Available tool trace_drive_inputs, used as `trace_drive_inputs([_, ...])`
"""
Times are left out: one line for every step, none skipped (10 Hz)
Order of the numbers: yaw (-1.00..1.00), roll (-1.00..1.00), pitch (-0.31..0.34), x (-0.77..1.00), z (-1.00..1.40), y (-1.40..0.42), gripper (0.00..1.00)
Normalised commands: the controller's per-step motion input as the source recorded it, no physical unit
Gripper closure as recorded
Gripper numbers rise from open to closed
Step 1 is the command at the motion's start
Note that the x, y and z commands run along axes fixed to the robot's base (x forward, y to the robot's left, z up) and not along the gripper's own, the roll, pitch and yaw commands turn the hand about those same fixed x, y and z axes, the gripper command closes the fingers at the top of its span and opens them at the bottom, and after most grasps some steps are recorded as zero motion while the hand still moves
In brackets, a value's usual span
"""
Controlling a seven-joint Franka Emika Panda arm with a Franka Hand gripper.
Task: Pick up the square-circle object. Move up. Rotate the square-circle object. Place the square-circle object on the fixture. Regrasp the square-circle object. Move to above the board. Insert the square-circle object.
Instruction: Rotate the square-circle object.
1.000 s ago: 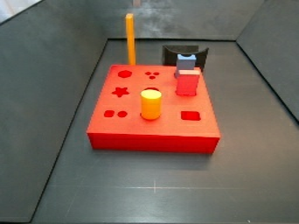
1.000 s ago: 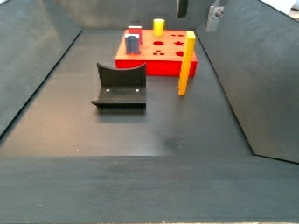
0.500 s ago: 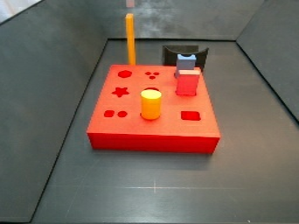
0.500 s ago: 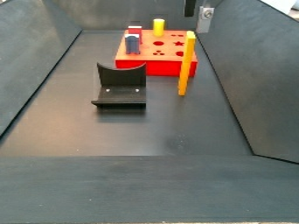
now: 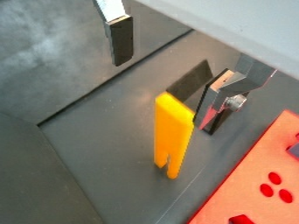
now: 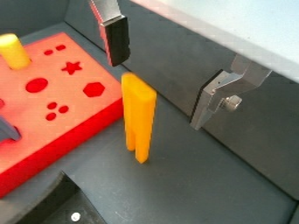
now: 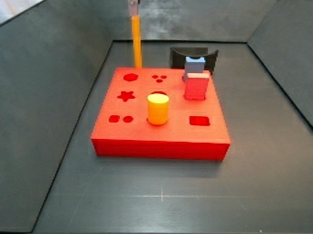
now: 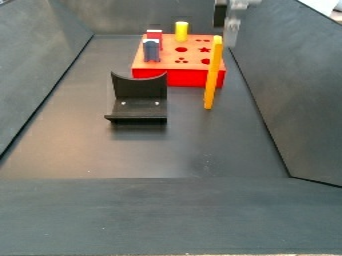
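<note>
One side view shows the hand (image 8: 230,18) high above the worktop (image 8: 174,150), over the peg (image 8: 211,72). The peg stands upright on the worktop below the hand, just beside the board (image 7: 159,114), not held.

Other things sit on the board, away from the hand: a short yellow cylinder (image 7: 158,109) stands near the middle, and a small red cuboid (image 7: 196,87) and a blue-grey piece (image 7: 195,64) stand near one edge. In a side view the fixture (image 8: 138,98) stands on the worktop apart from the board, well off to one side of the hand. Dark walls (image 7: 73,55) ring the worktop. Nothing lies between the hand and the top of the peg.

Both wrist views look down past the fingers (image 5: 121,39) at the peg (image 5: 173,136), which stands between them but lower, touching neither. The hand (image 6: 167,68) is wide open and holds nothing; its fingers (image 6: 115,40) are silver plates with dark pads, well apart on either side of the peg (image 6: 139,116).

The peg is a long, slim, yellow-orange bar with flat sides and a square-cut top. In both wrist views a slot runs up from its lower end. The board (image 6: 52,105) lies just beside it, with star, round and hexagonal holes showing in its red top, and the cylinder (image 6: 13,51) stands at its far part.
</note>
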Motion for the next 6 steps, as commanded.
trace_drive_inputs([-0.05,-0.07,-0.032,0.03,-0.93,0.0,0.0])
trace_drive_inputs([-0.04,-0.08,-0.045,0.02,-0.78,0.0,0.0])
trace_drive_inputs([-0.03,-0.08,-0.052,0.02,-0.67,0.0,0.0])
trace_drive_inputs([-0.03,-0.1,-0.062,0.01,-0.42,0.01,0.0])
trace_drive_inputs([-0.02,-0.11,-0.06,0.01,-0.32,0.01,0.0])
trace_drive_inputs([-0.02,-0.12,-0.054,0.0,0.0,0.0,1.0])
